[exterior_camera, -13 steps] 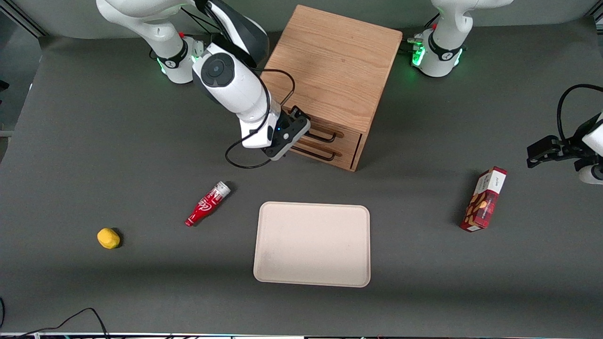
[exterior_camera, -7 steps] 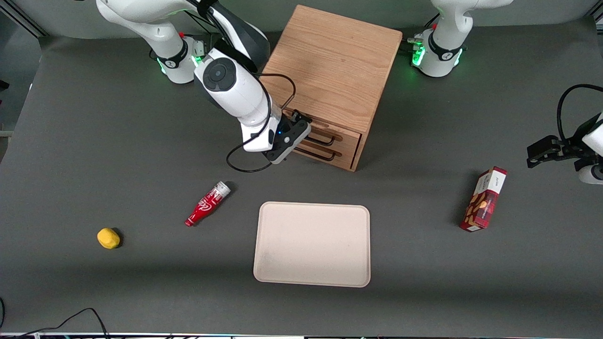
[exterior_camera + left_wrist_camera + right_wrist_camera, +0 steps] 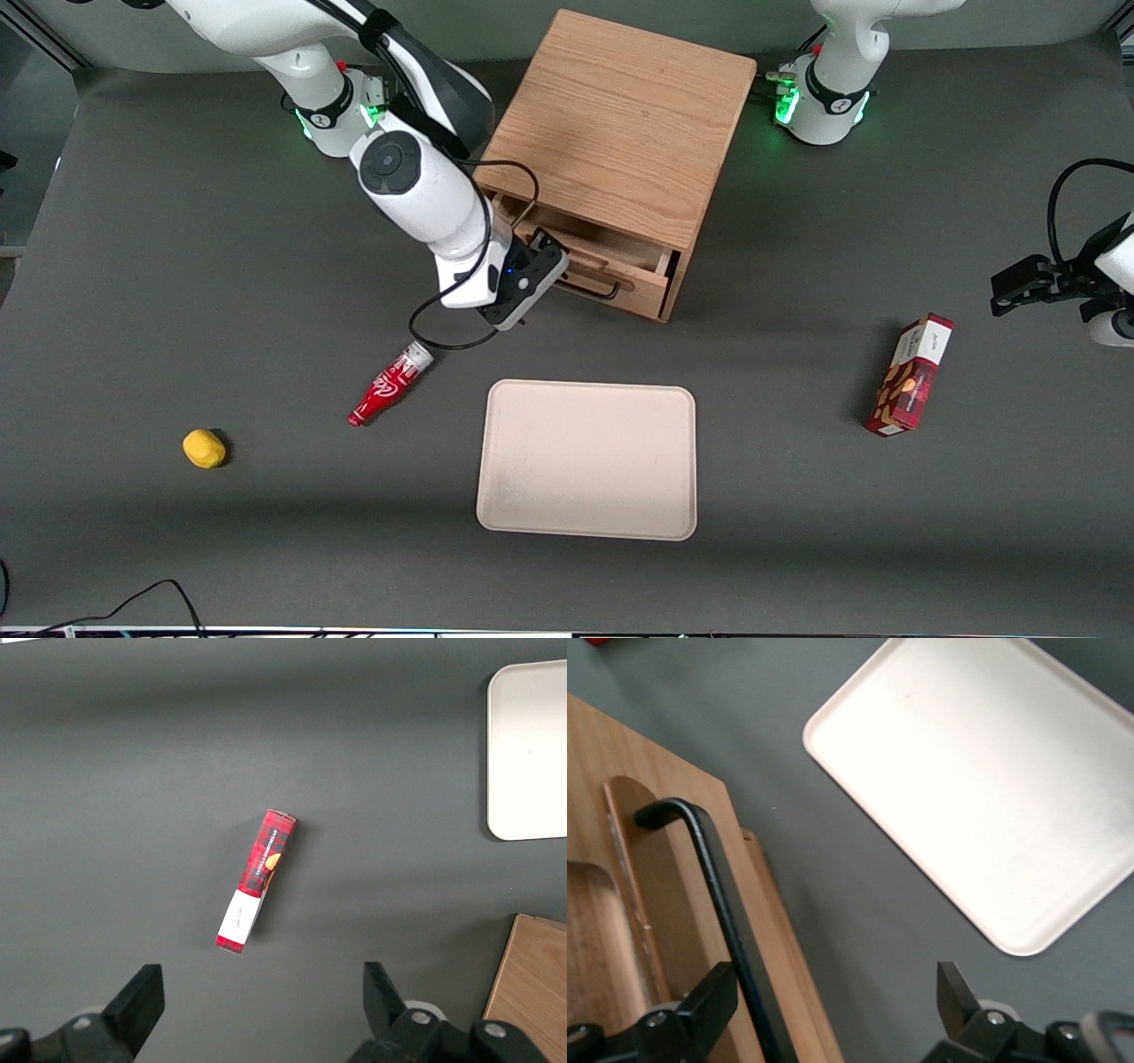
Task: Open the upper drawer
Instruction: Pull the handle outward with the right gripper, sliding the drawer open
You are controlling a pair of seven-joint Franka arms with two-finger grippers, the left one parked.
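Note:
The light oak cabinet (image 3: 620,124) stands at the middle of the table's back. Its upper drawer (image 3: 592,252) is pulled partly out, and its hollow inside shows. The black wire handle (image 3: 592,286) runs along the drawer's front. My right gripper (image 3: 551,270) is at the handle's end toward the working arm. In the right wrist view the gripper (image 3: 833,1001) is open. The handle (image 3: 713,886) passes between the fingers, close against one fingertip (image 3: 709,1001). The drawer's wooden front (image 3: 664,859) lies under the handle. The bottom drawer is hidden under the upper one.
A cream tray (image 3: 586,459) lies nearer the front camera than the cabinet. A red bottle (image 3: 390,384) and a yellow lump (image 3: 204,447) lie toward the working arm's end. A red carton (image 3: 911,374) stands toward the parked arm's end.
My gripper has moved toward the front camera, away from the cabinet. The upper drawer has slid out with it, from shut to partly open.

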